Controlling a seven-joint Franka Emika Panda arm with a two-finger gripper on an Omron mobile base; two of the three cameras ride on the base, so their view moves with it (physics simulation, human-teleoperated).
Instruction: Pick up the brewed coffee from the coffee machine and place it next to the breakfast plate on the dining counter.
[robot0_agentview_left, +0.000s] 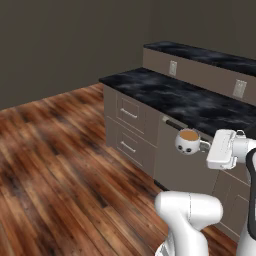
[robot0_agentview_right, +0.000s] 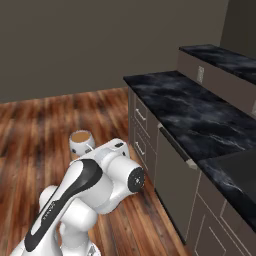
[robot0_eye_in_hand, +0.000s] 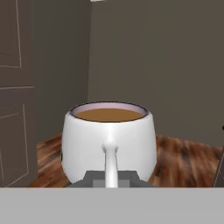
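I had the brewed coffee (robot0_agentview_left: 188, 141) off the machine and in the air, my fingers (robot0_eye_in_hand: 111, 178) closed on its side handle, the cup upright with the brown surface level just under the rim. It hung out over the wooden floor (robot0_agentview_left: 55, 165), in front of the black-topped drawer cabinet (robot0_agentview_left: 131, 127) and clear of its front edge, touching nothing else. So I judged the pickup done. What remained was the carry to the dining bench and setting the cup down beside the breakfast plate.
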